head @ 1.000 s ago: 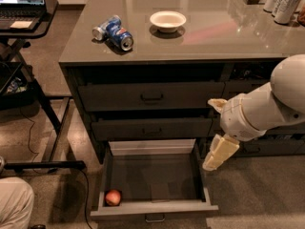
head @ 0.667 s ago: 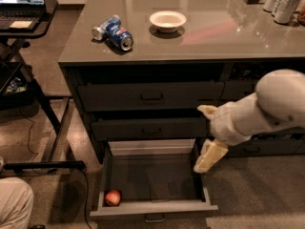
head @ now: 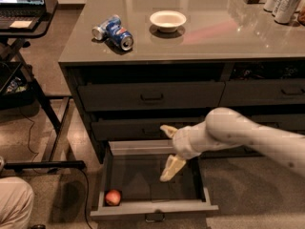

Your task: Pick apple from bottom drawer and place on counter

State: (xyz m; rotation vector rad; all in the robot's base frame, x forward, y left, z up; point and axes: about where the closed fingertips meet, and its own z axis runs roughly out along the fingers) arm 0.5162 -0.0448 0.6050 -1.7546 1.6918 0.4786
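The apple (head: pixel 113 197) is small, round and red-orange. It lies in the front left corner of the open bottom drawer (head: pixel 153 209), a dark grey box pulled out at floor level. My gripper (head: pixel 169 150) is open, with one pale finger (head: pixel 172 168) pointing down into the drawer's middle and the other near the drawer above. It hangs to the right of the apple and holds nothing. The glossy grey-brown counter (head: pixel 224 35) tops the cabinet above.
On the counter are a white bowl (head: pixel 167 20), two blue cans lying on their sides (head: pixel 113 31) and upright cans at the far right (head: pixel 282 0). A black laptop desk (head: pixel 28 25) stands at left. A person's knee (head: pixel 13 204) is at bottom left.
My arm has swung left, carrying the gripper from the drawer's right edge to over its middle. The apple and drawer have not moved.
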